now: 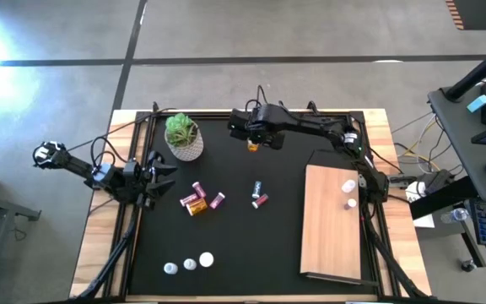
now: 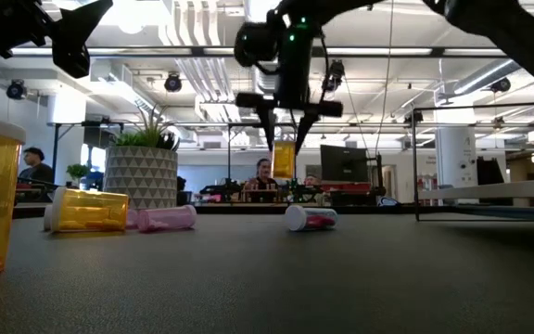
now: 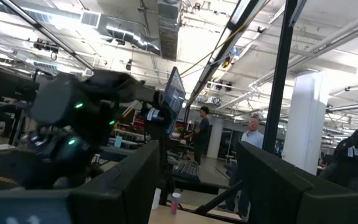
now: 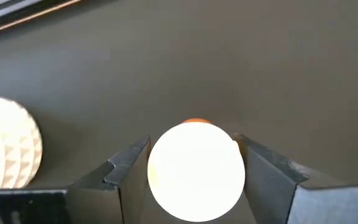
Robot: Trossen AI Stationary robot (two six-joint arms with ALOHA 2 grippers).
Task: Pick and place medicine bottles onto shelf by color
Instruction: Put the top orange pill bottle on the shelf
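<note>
My right gripper (image 1: 255, 140) hangs over the far middle of the black mat, shut on an amber bottle (image 2: 284, 160) with a white cap (image 4: 196, 171). My left gripper (image 1: 159, 176) waits open and empty at the mat's left, raised and pointing level into the room in its wrist view (image 3: 199, 158). An amber bottle (image 1: 194, 205) and three pink ones (image 1: 198, 187) (image 1: 218, 200) lie on their sides left of centre. A teal-banded bottle (image 1: 258, 187) and a pink one (image 1: 261, 201) lie at centre. Three white-capped bottles (image 1: 190, 264) stand at the near left. The wooden shelf (image 1: 332, 232) lies flat at the right, with two white-capped bottles (image 1: 349, 194) on its far end. My right gripper pinches the amber bottle at its top, by the white cap (image 4: 229, 163), between its two fingers (image 4: 263, 177). The fingers come from above, pointing down. The bottle hangs upright below them (image 2: 284, 167), lifted clear of the mat.
A potted green plant (image 1: 184, 135) in a white patterned pot stands on the mat left of my right gripper and shows in its wrist view (image 4: 5, 149). Bare mat lies between the centre bottles and the shelf. People and desks show in the room beyond.
</note>
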